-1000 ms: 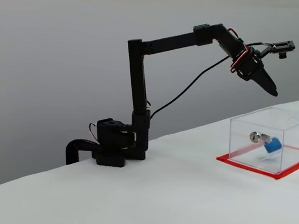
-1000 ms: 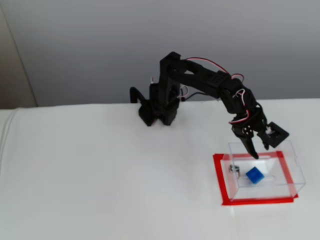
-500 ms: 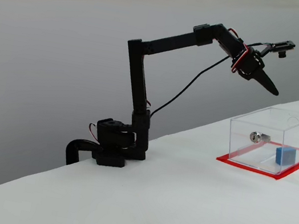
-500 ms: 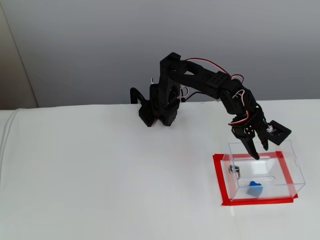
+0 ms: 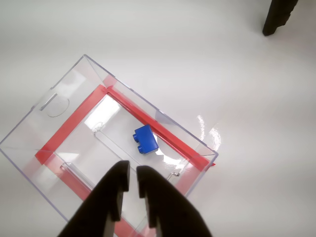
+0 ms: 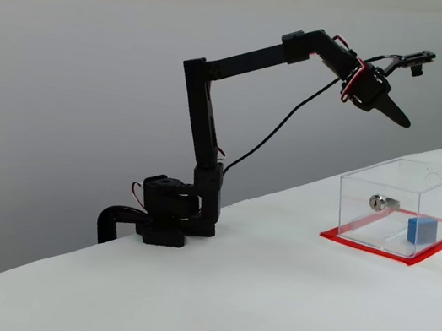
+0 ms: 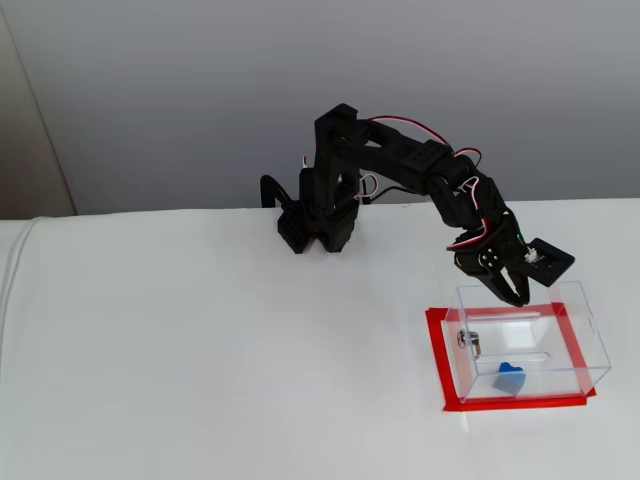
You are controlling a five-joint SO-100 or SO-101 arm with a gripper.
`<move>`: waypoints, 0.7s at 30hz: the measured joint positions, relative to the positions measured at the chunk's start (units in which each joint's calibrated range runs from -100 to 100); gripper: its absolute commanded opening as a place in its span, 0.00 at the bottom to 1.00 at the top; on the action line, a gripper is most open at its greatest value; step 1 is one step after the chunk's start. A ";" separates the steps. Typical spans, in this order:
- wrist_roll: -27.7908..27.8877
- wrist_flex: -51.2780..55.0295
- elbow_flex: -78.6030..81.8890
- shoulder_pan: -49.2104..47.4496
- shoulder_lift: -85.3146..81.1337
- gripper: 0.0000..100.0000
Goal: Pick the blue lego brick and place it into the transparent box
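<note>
the blue lego brick lies on the floor of the transparent box, beside the red base strip on the box's far side in the wrist view, and in a fixed view it sits deep inside, beyond the silver lock. the jaws are nearly together with only a thin gap and hold nothing, raised clear above the box. by my reading the placing is done, so little remains to spoil it. the main risk would be the arm dipping as it pulls away: the fingers hang just over the box's rim, and a clip there could shove the light box across the table or tip it.
</note>
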 measured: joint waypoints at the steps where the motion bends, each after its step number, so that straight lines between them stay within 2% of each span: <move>1: 0.59 0.00 0.00 0.75 -0.59 0.01; 8: 1.95 0.00 4.41 8.65 -8.54 0.01; 21: 1.86 -0.09 30.01 30.98 -36.03 0.02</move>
